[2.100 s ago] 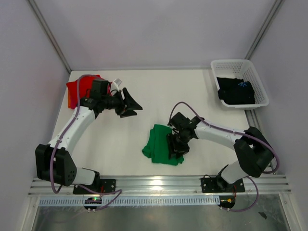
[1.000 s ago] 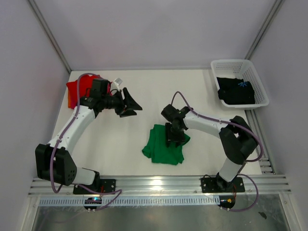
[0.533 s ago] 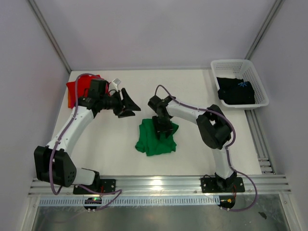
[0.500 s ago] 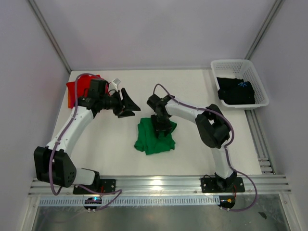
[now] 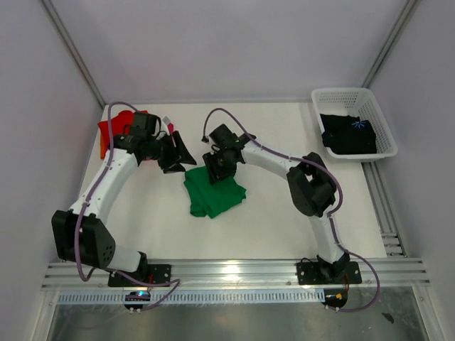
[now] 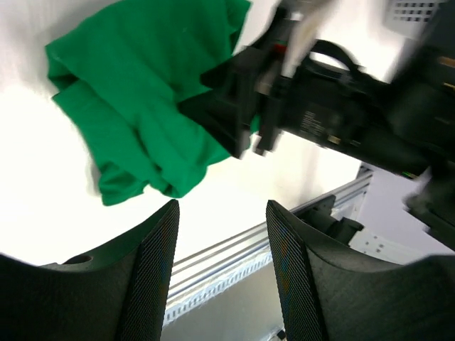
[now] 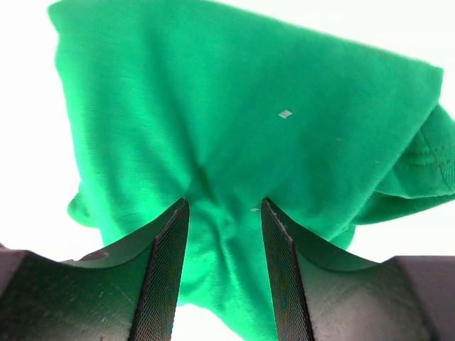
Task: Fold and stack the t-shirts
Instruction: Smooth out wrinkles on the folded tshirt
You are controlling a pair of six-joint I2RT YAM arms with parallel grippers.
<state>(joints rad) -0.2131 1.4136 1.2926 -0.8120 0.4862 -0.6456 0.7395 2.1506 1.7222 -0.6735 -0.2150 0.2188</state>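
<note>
The bright green t-shirt (image 5: 213, 193) lies bunched on the white table, left of centre; it also shows in the left wrist view (image 6: 142, 85) and fills the right wrist view (image 7: 234, 106). My right gripper (image 5: 215, 165) presses down on its far edge, jaws apart, with wrinkled green cloth between the fingers (image 7: 225, 206). My left gripper (image 5: 181, 158) is open and empty, just left of the green shirt (image 6: 222, 213). The red t-shirt (image 5: 106, 131) lies at the far left, partly behind the left arm. The black t-shirt (image 5: 348, 133) lies in the basket. The magenta-pink shirt just peeks out behind the left gripper.
The white lattice basket (image 5: 341, 92) stands at the far right corner. The right arm (image 5: 277, 160) stretches across the middle of the table. Metal rails (image 5: 234, 273) run along the near edge. Walls close in on the left, right and back.
My right gripper has swept left and away from me, dragging the green t-shirt from the table's centre toward the left gripper. The left arm has shifted only slightly.
</note>
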